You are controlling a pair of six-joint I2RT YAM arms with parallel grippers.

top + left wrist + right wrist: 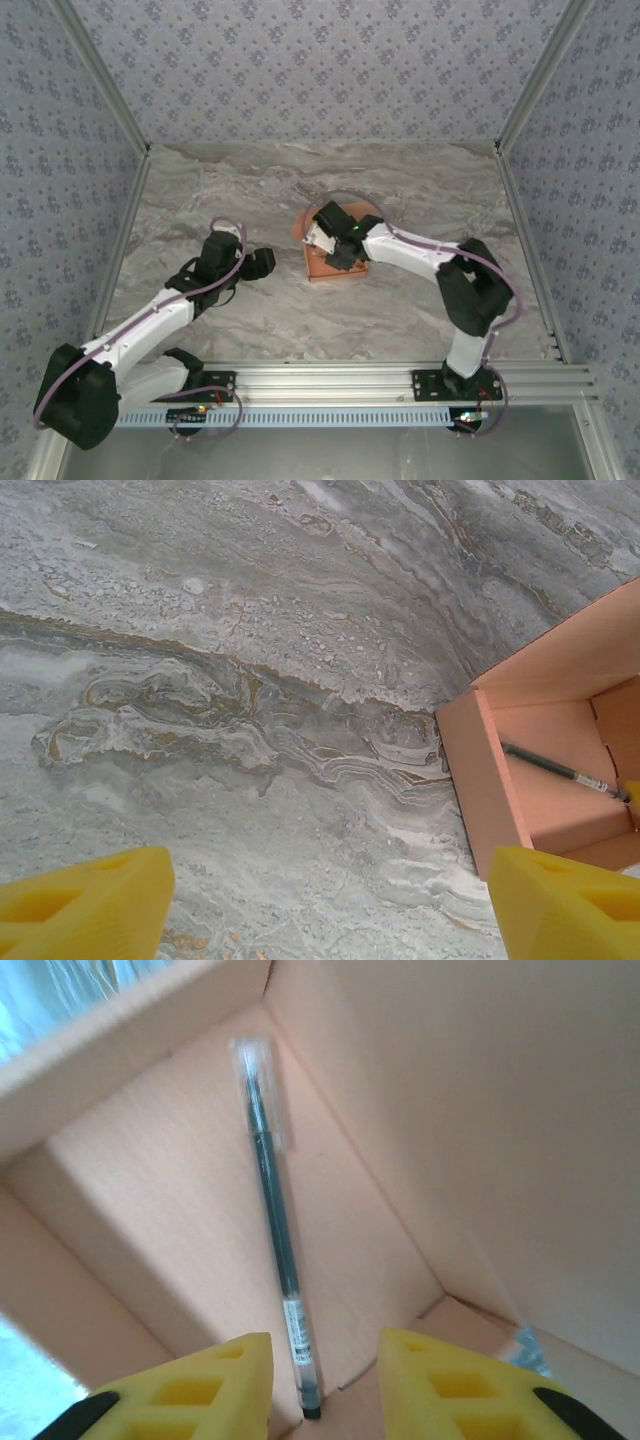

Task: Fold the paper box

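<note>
Pen (275, 1230), slim, dark, clear-capped, lies in salmon-orange card box (150, 1190) between parted, empty fingers of my right gripper (325, 1385); left gripper (330, 900) gapes empty alongside.

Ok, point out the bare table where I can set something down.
Free: the far strip between the paper box and the back wall, the far left corner, and the near stretch along the rail. Crowded: the middle, left pincer beside the box, right pincer over it, a pen inside.
</note>
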